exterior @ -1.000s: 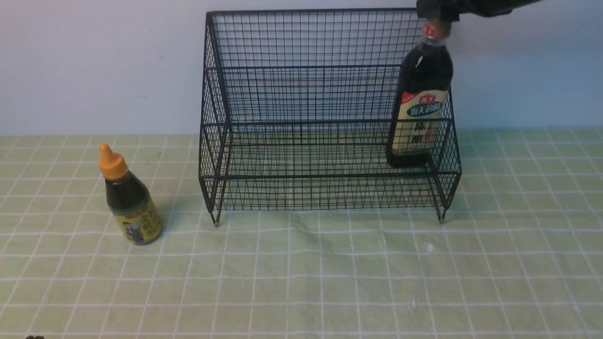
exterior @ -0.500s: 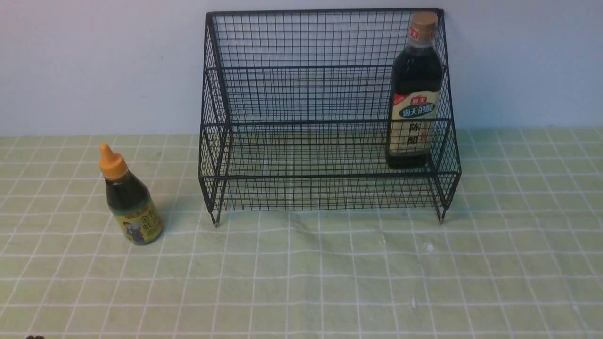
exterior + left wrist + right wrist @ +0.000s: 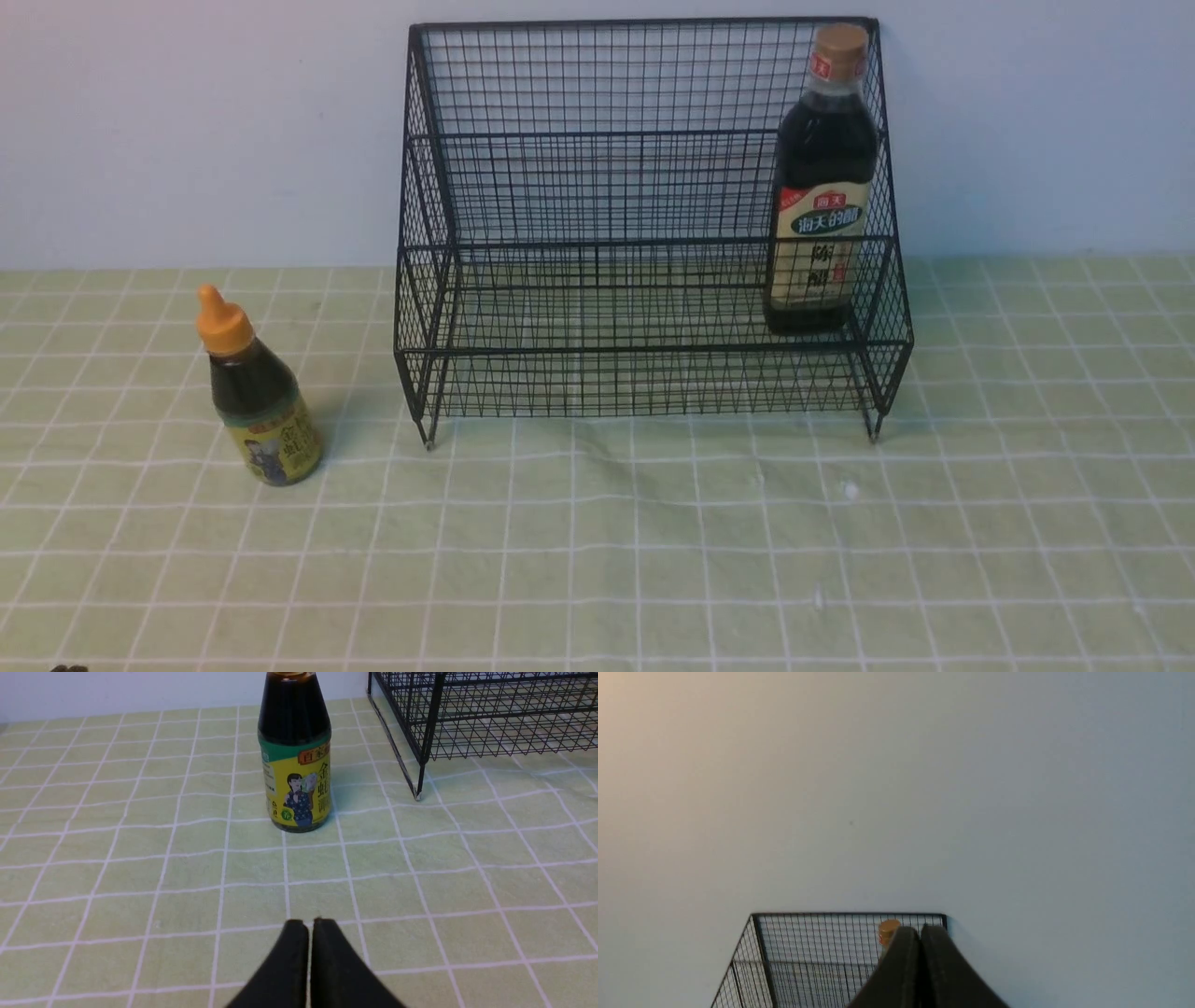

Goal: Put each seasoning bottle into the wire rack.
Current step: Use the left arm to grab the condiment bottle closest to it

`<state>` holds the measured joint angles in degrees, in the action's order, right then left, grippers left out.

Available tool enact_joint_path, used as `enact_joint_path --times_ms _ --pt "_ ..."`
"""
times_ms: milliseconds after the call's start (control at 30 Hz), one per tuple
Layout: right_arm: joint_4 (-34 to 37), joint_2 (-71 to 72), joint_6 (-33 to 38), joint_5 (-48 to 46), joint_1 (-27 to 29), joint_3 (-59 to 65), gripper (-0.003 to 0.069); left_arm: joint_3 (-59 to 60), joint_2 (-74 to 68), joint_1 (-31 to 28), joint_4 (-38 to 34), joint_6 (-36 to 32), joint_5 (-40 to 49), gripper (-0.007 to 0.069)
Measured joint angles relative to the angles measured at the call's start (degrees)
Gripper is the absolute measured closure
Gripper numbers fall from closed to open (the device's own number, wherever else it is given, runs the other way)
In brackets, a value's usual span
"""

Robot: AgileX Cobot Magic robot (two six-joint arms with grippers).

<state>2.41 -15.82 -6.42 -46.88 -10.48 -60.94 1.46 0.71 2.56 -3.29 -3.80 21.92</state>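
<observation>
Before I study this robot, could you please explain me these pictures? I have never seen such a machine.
The machine has two arms, each ending in a claw. The front picture looks forward from between the arms. The other two come from cameras on the left and right wrists.

A checked cloth covers the table. On the robot's left stands a short bottle with an orange cap. Beside it is a black wire rack, with a tall bottle inside, at its right end.

Both the left claw and the right claw are shut, holding nothing.
</observation>
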Motion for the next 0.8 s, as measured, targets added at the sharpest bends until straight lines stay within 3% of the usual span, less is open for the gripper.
enact_joint_path --times_ms 33,133,233,533,800 --pt "0.0 2.09 -0.01 0.8 0.0 1.12 0.0671 0.0 0.0 0.0 0.0 0.0 0.0 0.0631" --pt "1.44 16.85 -1.39 15.7 0.0 20.18 0.0671 0.0 0.0 0.0 0.0 0.0 0.0 0.0631" --pt "3.9 16.59 -2.43 18.77 0.0 25.57 0.0671 0.0 0.0 0.0 -0.06 0.0 0.0 0.0631" --pt "7.95 11.5 -2.34 21.31 0.0 28.4 0.0671 0.0 0.0 0.0 -0.06 0.0 0.0 0.0631" --pt "4.69 11.5 -0.76 24.59 0.0 28.46 0.0671 0.0 0.0 0.0 -0.06 0.0 0.0 0.0631"
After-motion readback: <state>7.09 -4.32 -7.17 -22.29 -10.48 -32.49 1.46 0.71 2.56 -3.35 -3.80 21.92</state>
